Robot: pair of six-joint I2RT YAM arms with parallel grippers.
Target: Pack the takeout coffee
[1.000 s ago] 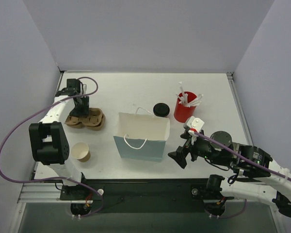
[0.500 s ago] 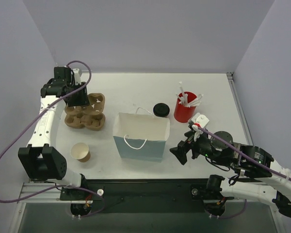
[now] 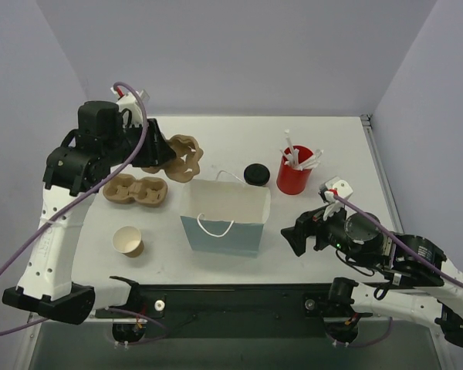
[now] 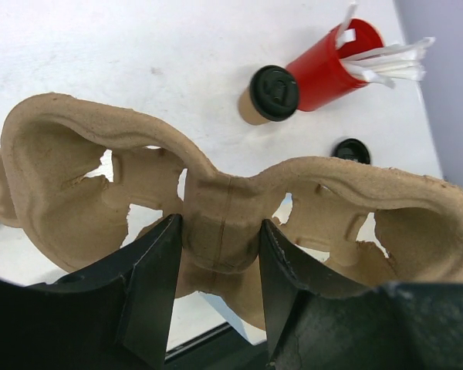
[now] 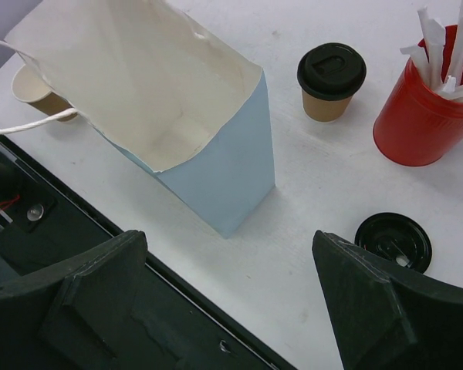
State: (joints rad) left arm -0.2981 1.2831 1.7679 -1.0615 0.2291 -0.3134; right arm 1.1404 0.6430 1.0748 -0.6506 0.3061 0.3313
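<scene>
The takeout coffee (image 3: 255, 174) is a small tan cup with a black lid, standing behind the open blue bag (image 3: 225, 216) and beside the red cup. It also shows in the left wrist view (image 4: 274, 94) and the right wrist view (image 5: 331, 77). My left gripper (image 3: 148, 151) is shut on the middle rib of a brown pulp cup carrier (image 4: 216, 193), held in the air left of the bag's rear corner. My right gripper (image 5: 230, 247) stands open and empty, in the air at the front right of the bag (image 5: 216, 177).
One more pulp carrier lies at the left. A lidless tan cup (image 3: 128, 241) stands at the front left. The red cup of white straws (image 3: 295, 173) is at the back right. A loose black lid (image 5: 393, 240) lies near my right fingers.
My left arm has lifted one carrier off the stack and swung it right and up toward the bag. My right arm has drifted slightly to the right, still open.
</scene>
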